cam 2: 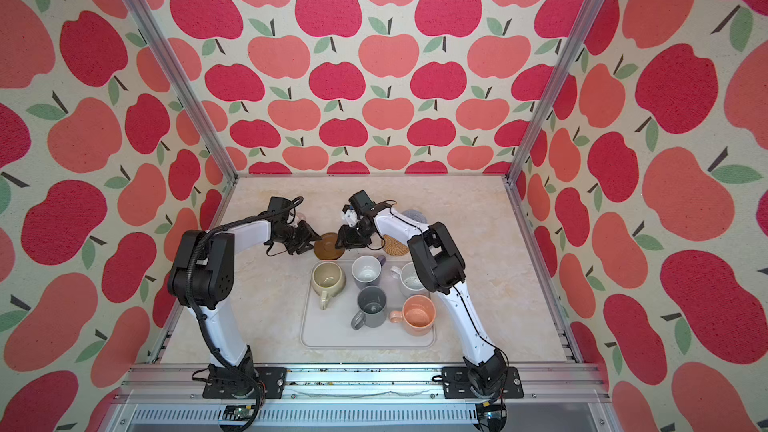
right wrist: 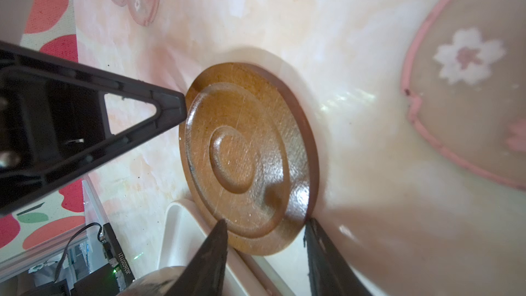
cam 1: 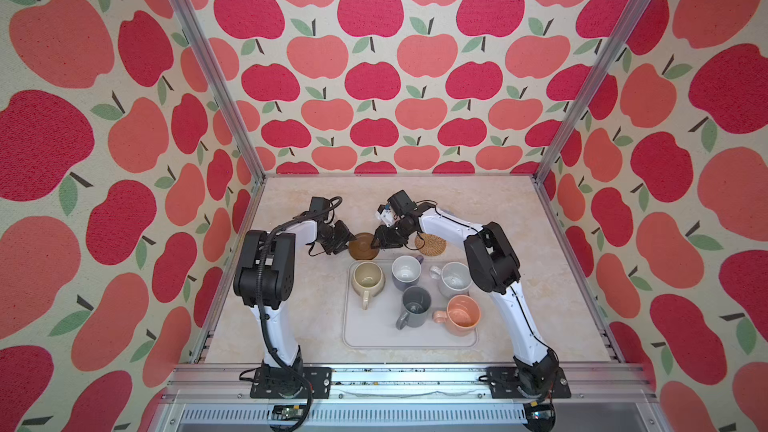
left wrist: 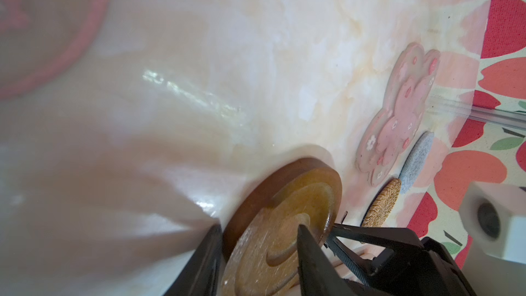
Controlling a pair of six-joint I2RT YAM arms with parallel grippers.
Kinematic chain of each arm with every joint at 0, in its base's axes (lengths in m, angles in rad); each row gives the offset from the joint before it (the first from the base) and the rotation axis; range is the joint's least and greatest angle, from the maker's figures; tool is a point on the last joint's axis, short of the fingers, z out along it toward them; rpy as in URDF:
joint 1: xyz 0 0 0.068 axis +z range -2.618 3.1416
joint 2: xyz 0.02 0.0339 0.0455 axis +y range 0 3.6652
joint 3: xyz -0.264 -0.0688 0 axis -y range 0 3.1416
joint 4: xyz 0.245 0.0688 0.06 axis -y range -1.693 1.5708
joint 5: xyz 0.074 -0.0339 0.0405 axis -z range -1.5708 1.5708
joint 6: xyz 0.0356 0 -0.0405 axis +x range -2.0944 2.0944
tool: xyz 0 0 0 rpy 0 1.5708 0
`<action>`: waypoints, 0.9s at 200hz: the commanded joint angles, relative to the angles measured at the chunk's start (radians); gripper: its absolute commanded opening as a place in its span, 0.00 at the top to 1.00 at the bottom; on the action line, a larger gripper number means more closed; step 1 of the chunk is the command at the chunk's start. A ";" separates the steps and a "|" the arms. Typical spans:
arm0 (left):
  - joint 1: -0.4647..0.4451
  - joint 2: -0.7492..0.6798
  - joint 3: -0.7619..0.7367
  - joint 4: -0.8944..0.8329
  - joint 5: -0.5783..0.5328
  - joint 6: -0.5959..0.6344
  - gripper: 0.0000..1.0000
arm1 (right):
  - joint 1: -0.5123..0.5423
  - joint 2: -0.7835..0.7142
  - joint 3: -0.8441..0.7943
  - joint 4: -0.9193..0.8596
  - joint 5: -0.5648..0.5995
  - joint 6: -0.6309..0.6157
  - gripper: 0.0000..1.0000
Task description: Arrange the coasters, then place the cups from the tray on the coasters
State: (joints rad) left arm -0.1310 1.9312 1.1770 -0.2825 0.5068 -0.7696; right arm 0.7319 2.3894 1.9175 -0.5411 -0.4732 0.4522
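If the brown disc (right wrist: 247,149) is tugged between the left gripper (left wrist: 259,227) (pinch unclear) and the spread right gripper (right wrist: 266,220), it could be dropped.

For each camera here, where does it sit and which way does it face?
Top views: high above the arm bases, looking down at the table, tray and both whole arms; nearly identical.
Left wrist: on the left arm, looking along the left gripper at the brown coaster; the right gripper shows beyond.
Right wrist: on the right arm, facing the opposite way across that coaster; both grippers and a tray corner show.
Shared: all views show the brown coaster.
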 commanded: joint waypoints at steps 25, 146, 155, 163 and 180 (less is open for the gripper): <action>-0.003 0.052 0.019 0.036 0.023 -0.035 0.55 | 0.012 0.082 0.100 0.026 -0.041 0.054 0.53; 0.009 0.219 0.240 0.043 -0.020 -0.034 0.55 | -0.015 0.258 0.386 0.012 -0.061 0.120 0.54; 0.009 0.229 0.254 0.041 -0.023 -0.034 0.55 | -0.021 0.265 0.395 0.017 -0.063 0.127 0.54; 0.010 0.235 0.265 0.039 -0.028 -0.034 0.55 | -0.026 0.270 0.401 0.023 -0.066 0.132 0.54; 0.011 0.242 0.287 0.028 -0.044 -0.027 0.55 | -0.035 0.281 0.416 0.035 -0.074 0.143 0.54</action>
State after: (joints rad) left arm -0.0975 2.1223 1.4364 -0.2222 0.4358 -0.7952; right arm 0.6865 2.6225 2.2971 -0.5491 -0.4835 0.5674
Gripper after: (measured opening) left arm 0.451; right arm 0.464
